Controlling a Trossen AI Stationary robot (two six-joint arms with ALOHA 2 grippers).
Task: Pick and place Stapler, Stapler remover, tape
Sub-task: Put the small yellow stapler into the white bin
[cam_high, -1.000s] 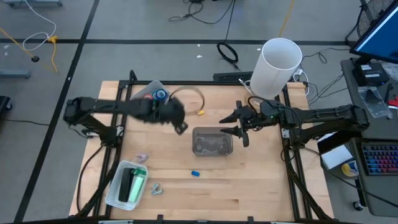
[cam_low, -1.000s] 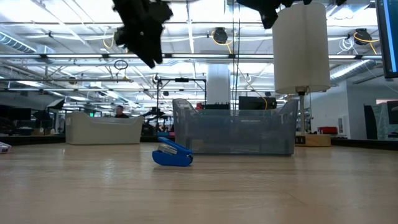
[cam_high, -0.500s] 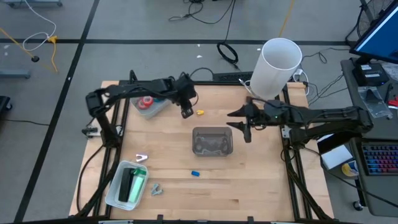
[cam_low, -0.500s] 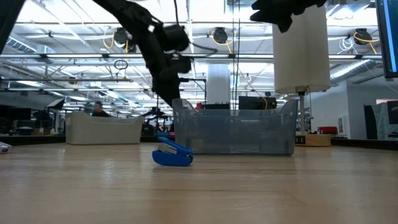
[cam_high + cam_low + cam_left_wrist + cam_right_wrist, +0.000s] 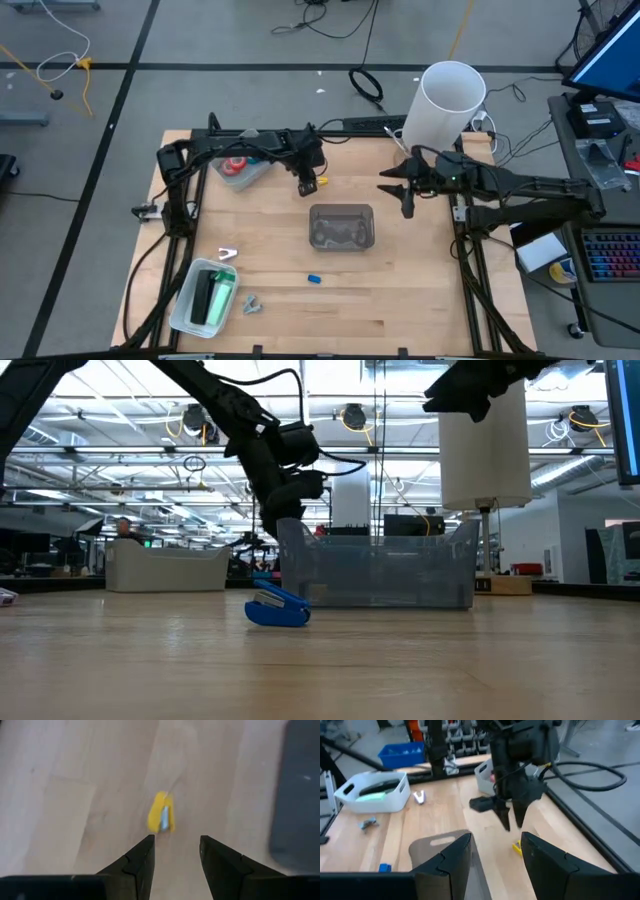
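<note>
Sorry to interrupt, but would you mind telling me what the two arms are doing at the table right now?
The left gripper hangs open just above a small yellow stapler near the table's far edge, apparently lining up to pick it. It holds nothing. The right gripper hovers empty and open beside the clear bin at the table's middle. A blue stapler lies on the wood in front of that bin, and a white tray sits at the near left corner.
</note>
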